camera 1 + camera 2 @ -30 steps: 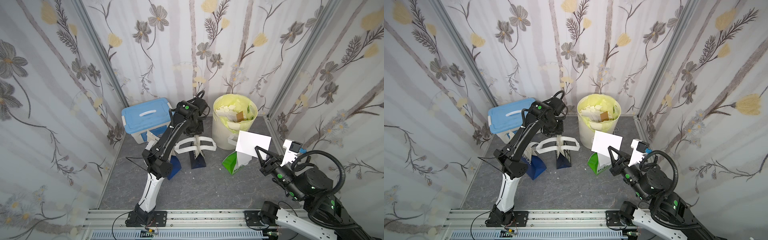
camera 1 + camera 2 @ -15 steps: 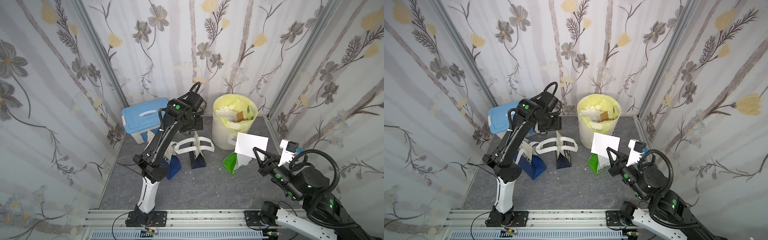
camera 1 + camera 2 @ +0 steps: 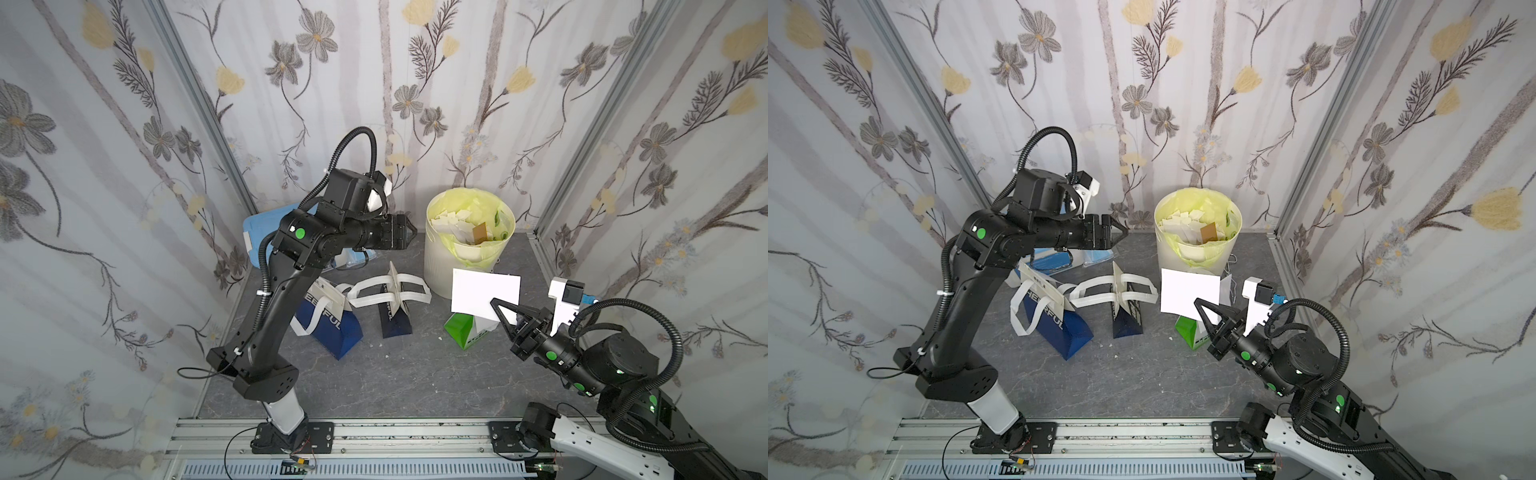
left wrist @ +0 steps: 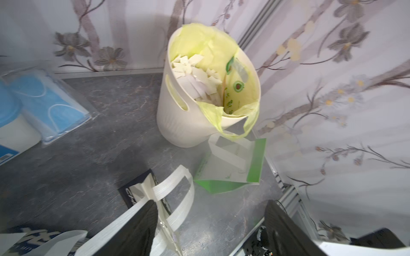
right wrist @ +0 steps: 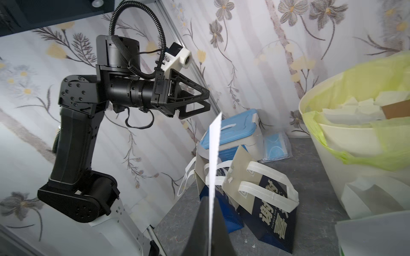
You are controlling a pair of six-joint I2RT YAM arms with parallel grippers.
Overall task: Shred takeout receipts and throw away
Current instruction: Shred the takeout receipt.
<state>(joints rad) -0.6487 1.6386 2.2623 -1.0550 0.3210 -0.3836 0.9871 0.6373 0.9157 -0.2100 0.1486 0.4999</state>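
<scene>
A takeout receipt (image 3: 478, 291), a plain white sheet, stands upright in the air over the green bag, in both top views (image 3: 1185, 293). My right gripper (image 3: 496, 303) is shut on its lower corner; the right wrist view shows the sheet edge-on (image 5: 214, 150) between the closed fingers (image 5: 199, 223). My left gripper (image 3: 411, 232) is raised level beside the bin, pointing at it. It is open and empty, with nothing between its fingers (image 4: 142, 221). The cream bin (image 3: 436, 266) with a yellow liner holds torn white paper pieces (image 4: 195, 75).
A blue bag (image 3: 332, 324), a navy bag (image 3: 395, 320) and a green bag (image 3: 463, 332) with white looped handles stand mid-floor. A blue-lidded box (image 3: 257, 232) and a pack of blue masks (image 4: 51, 104) sit at the back left. Small paper scraps dot the floor.
My left arm has lifted away from the navy bag and swung up, its jaws opening wider. My right gripper has shifted slightly with the receipt still held.
</scene>
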